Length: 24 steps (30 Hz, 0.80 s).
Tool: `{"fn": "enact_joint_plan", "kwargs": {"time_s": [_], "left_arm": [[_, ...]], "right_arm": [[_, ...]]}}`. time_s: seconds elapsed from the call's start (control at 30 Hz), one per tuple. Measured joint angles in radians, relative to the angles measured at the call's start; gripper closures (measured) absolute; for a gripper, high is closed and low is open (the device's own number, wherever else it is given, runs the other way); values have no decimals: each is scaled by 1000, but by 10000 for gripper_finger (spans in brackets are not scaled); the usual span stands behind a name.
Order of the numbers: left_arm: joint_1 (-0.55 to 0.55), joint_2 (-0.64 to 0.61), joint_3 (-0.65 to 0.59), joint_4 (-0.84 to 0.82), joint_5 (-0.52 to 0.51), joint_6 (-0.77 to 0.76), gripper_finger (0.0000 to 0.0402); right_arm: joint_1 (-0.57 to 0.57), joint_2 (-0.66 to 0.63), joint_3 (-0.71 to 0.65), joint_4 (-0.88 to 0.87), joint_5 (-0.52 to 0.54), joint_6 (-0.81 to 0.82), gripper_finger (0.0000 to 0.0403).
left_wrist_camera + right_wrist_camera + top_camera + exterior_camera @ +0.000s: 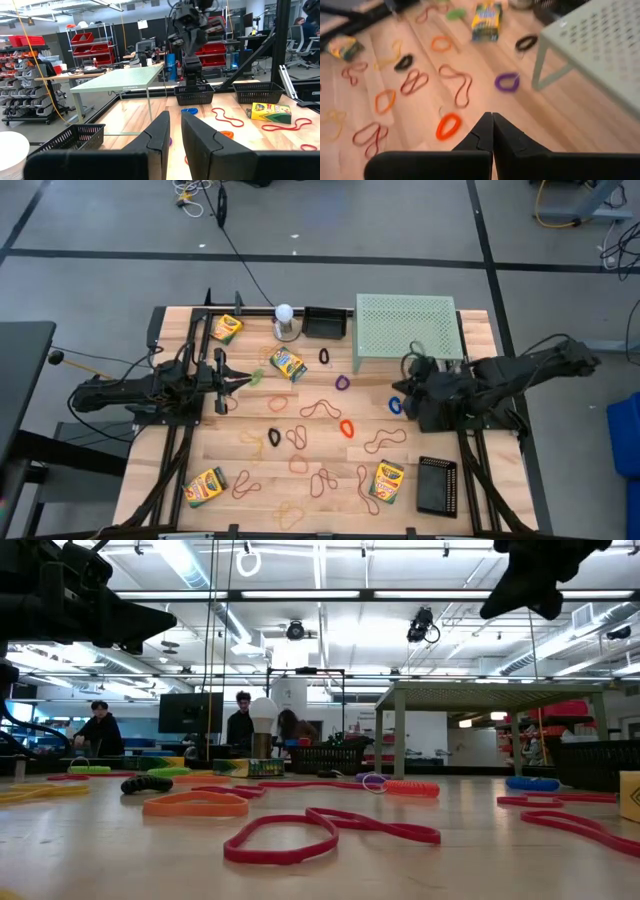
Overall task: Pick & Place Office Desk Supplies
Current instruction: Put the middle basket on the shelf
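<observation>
Rubber-band loops in red, orange, tan, purple and black lie scattered flat over the wooden table, among them an orange oval band and a purple band just ahead of the right gripper, with a blue band close by its tip in the high view. Four yellow-and-green crayon boxes sit apart: one near the left rear corner, one by the middle, one at the front left and one at the front right. A black mesh basket stands at the rear beside a pale green mesh riser, and another basket sits at the front right. No supply looks collected yet, so the step in hand seems to be choosing and reaching for a first item. The right gripper hangs above the table beside the riser's leg, angled down toward the bands, its fingers pressed together on nothing that can be seen; it looks to have no band. The next move would call for parting those fingers, then lowering until one tip slips under or pinches a thin band lying flat, which leaves little to catch. The left gripper waits well above the table's left side, pointing across toward the riser, its fingers a narrow gap apart and empty.
</observation>
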Motion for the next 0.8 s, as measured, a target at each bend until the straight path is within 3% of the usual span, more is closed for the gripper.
{"fn": "enact_joint_plan", "kwargs": {"time_s": [0.17,0.37,0.63,0.8], "left_arm": [[0,0,0,0,0,0,344],[0,0,0,0,0,0,344],[0,0,0,0,0,0,344],[0,1,0,0,0,0,344]], "right_arm": [[63,93,63,-139,7,116,402],[137,171,101,-218,-25,130,397],[185,262,133,-412,-126,231,395],[226,318,130,-469,-255,264,372]]}}
